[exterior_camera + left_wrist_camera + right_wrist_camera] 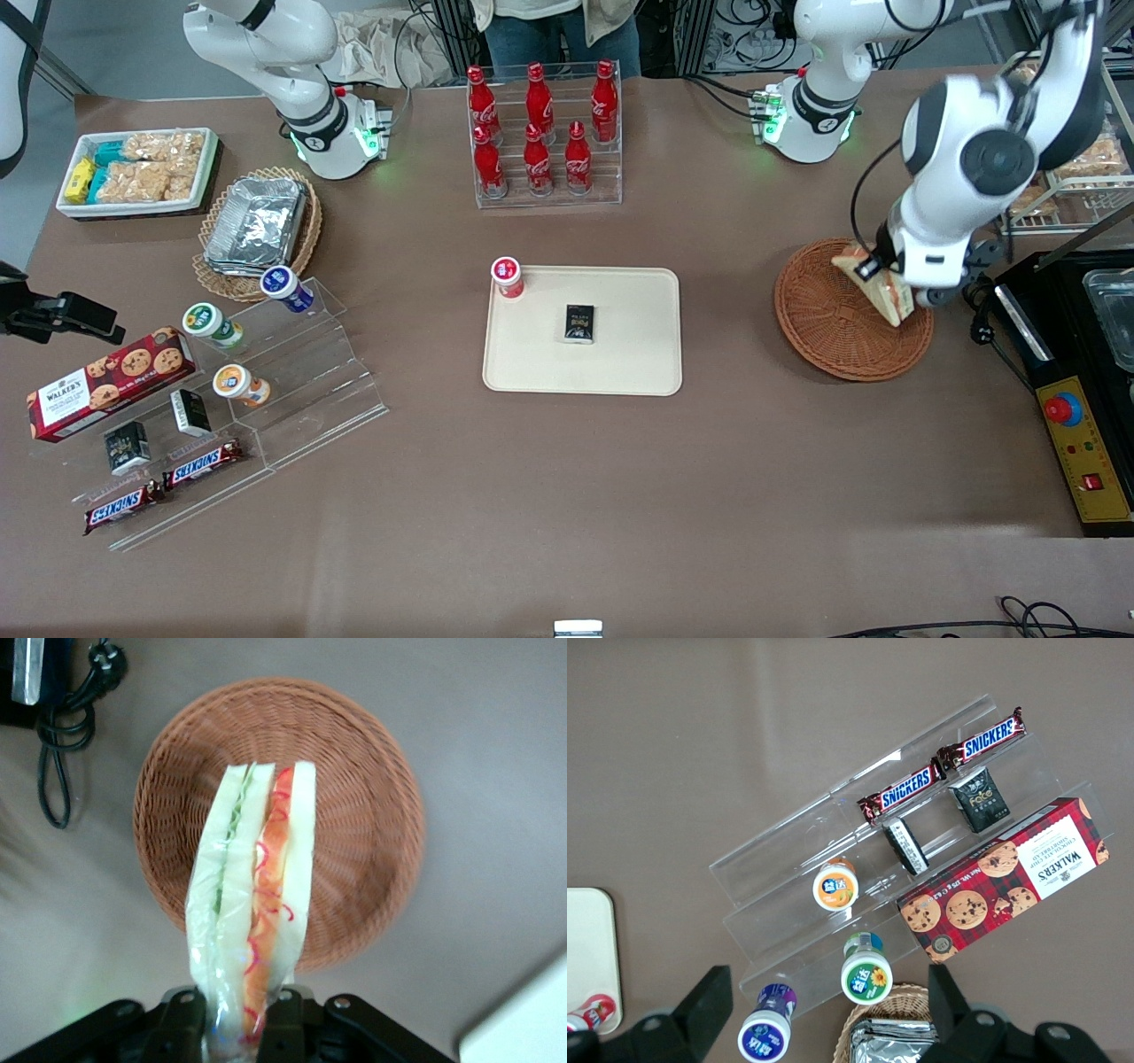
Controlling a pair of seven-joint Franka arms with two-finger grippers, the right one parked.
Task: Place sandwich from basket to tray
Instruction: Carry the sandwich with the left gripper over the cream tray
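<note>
Left arm's gripper [237,1020] is positioned above the basket [824,323], closed on the sandwich [257,904]. Fingers [182,1014] clamp the wedge at one end; the cut edge, with green and red-orange filling between pale bread, faces the wrist camera. Sandwich is lifted clear of the basket floor, hanging over the woven bowl. Basket sits toward the working arm's end of the table, well apart from the tray [629,372]. Tray lies at table centre, carrying a small dark packet [579,322] and a red-capped cup [507,276] at one corner
</note>
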